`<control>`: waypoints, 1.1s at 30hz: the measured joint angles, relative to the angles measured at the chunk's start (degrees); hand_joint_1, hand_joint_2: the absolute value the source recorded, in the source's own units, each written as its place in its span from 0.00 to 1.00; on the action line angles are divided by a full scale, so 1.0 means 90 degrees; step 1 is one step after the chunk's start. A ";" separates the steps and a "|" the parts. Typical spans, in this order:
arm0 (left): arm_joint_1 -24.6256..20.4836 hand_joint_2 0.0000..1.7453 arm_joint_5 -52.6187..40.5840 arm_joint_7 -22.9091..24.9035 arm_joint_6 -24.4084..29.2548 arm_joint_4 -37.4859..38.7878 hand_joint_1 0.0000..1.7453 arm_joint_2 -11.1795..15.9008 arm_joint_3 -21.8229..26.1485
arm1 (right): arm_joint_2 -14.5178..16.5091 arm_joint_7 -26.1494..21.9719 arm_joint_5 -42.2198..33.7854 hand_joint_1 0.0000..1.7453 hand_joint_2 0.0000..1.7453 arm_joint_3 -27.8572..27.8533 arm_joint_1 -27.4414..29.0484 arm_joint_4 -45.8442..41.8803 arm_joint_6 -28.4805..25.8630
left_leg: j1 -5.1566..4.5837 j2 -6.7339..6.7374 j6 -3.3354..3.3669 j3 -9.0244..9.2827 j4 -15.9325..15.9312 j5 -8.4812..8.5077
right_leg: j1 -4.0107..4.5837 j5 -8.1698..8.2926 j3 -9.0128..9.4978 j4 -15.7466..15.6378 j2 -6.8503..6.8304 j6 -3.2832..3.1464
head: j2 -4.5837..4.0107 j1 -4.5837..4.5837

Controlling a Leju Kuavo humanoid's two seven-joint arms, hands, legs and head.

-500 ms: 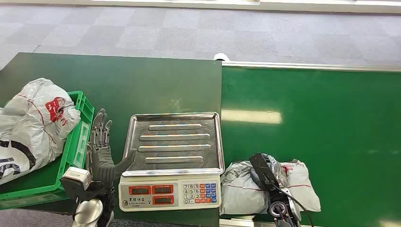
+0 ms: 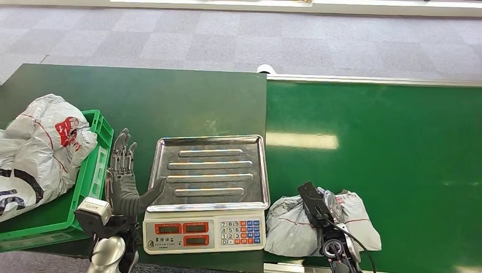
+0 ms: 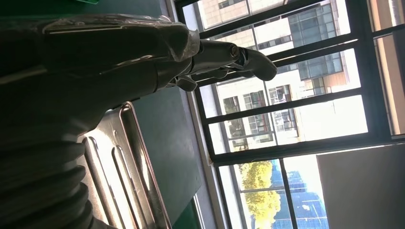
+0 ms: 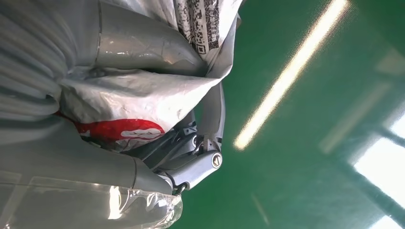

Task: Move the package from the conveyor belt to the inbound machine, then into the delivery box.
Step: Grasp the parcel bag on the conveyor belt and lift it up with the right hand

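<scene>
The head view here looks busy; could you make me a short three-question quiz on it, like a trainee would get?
1. True or false: the scale tray already has a package on it.
2. Which robot hand grips the grey package on the green conveyor belt? A) left B) right C) neither
3. Fill in: the green crate beside the scale holds a white ____.

Key:
1. False; the tray is bare metal.
2. B; the right robot hand is closed on the package, while the left robot hand rests open beside the scale, fingers spread.
3. Bag; a white bag with red print.
</scene>
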 joint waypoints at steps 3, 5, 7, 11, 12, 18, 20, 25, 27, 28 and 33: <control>-0.0002 1.00 -0.0001 0.0000 -0.0002 0.0002 0.00 -0.0001 -0.0001 | 0.0005 0.0000 0.0001 1.00 1.00 0.0001 -0.0012 0.0017 0.0005 | 0.0000 0.0000 0.0000 0.0000 0.0000 0.0000 | 0.0000 0.0000 0.0000 0.0000 0.0000 0.0000 | 0.0000 0.0000; -0.0006 1.00 -0.0002 0.0000 -0.0008 0.0003 0.00 -0.0001 -0.0001 | 0.0006 0.0000 0.0004 1.00 1.00 0.0004 -0.0019 0.0029 0.0018 | 0.0000 0.0000 0.0000 0.0001 0.0000 0.0000 | 0.0000 0.0000 0.0000 0.0000 0.0000 0.0000 | 0.0000 -0.0001; -0.0014 1.00 -0.0003 0.0000 -0.0012 0.0007 0.00 -0.0001 -0.0001 | 0.0009 0.0000 0.0010 1.00 1.00 0.0007 -0.0022 0.0034 0.0040 | 0.0000 0.0000 0.0000 0.0001 0.0000 0.0000 | 0.0000 0.0000 0.0001 0.0000 -0.0001 0.0000 | 0.0000 -0.0001; -0.0026 1.00 -0.0006 0.0000 -0.0016 0.0038 0.00 -0.0001 -0.0001 | 0.0015 0.0000 0.0015 1.00 1.00 0.0010 -0.0023 0.0035 0.0077 | 0.0000 0.0000 0.0000 0.0002 0.0000 0.0000 | 0.0000 0.0000 0.0002 0.0000 -0.0001 0.0000 | 0.0000 0.0001; -0.0027 1.00 -0.0007 0.0000 -0.0017 0.0046 0.00 -0.0001 -0.0001 | 0.0018 -0.0001 0.0015 1.00 1.00 0.0011 -0.0023 0.0035 0.0080 | 0.0000 0.0000 0.0000 0.0003 0.0000 0.0000 | 0.0000 0.0000 0.0002 -0.0001 -0.0001 0.0000 | 0.0000 0.0000; -0.0017 1.00 -0.0012 -0.0004 -0.0010 0.0054 0.00 -0.0001 0.0003 | 0.0012 -0.0491 -0.0340 1.00 1.00 -0.0038 0.0107 -0.0152 -0.0013 | -0.0001 -0.0002 0.0000 -0.0001 0.0001 0.0000 | -0.0001 0.0000 0.0003 0.0000 -0.0004 0.0000 | 0.0000 -0.0001; 0.0010 1.00 -0.0035 -0.0031 -0.0004 0.0053 0.00 -0.0001 0.0015 | -0.0019 -0.0897 -0.0697 1.00 1.00 -0.0137 0.0270 -0.0551 0.0105 | -0.0002 -0.0003 0.0000 -0.0007 0.0001 0.0000 | -0.0001 0.0000 -0.0001 0.0000 -0.0004 0.0000 | 0.0000 -0.0001; 0.0129 1.00 -0.0062 -0.0113 -0.0008 0.0034 0.00 0.0001 0.0050 | -0.0148 -0.1520 -0.1073 1.00 1.00 -0.0403 0.0653 -0.2016 0.0131 | -0.0002 -0.0002 0.0000 -0.0013 0.0001 -0.0001 | -0.0002 0.0000 -0.0011 0.0000 -0.0003 0.0000 | 0.0000 0.0000; 0.0163 1.00 -0.0037 -0.0121 -0.0004 0.0025 0.00 0.0006 0.0066 | -0.0198 -0.1677 -0.1067 1.00 1.00 -0.0475 0.0805 -0.2612 0.0069 | -0.0002 -0.0002 0.0000 -0.0015 0.0000 -0.0001 | -0.0001 0.0000 -0.0012 0.0000 -0.0003 0.0000 | 0.0000 -0.0001; 0.0176 1.00 -0.0018 -0.0121 -0.0001 0.0017 0.00 0.0009 0.0070 | -0.0219 -0.1748 -0.1059 1.00 1.00 -0.0501 0.0873 -0.2876 0.0036 | -0.0002 -0.0002 0.0000 -0.0015 0.0000 -0.0001 | -0.0001 0.0000 -0.0013 0.0000 -0.0003 0.0000 | 0.0000 -0.0001; 0.0210 1.00 0.0019 -0.0121 0.0000 -0.0016 0.00 0.0022 0.0078 | -0.0292 -0.1947 -0.1019 1.00 1.00 -0.0584 0.1101 -0.3791 -0.0051 | -0.0001 0.0000 0.0000 -0.0014 -0.0001 -0.0001 | -0.0001 0.0000 -0.0013 0.0000 -0.0002 0.0000 | 0.0000 -0.0001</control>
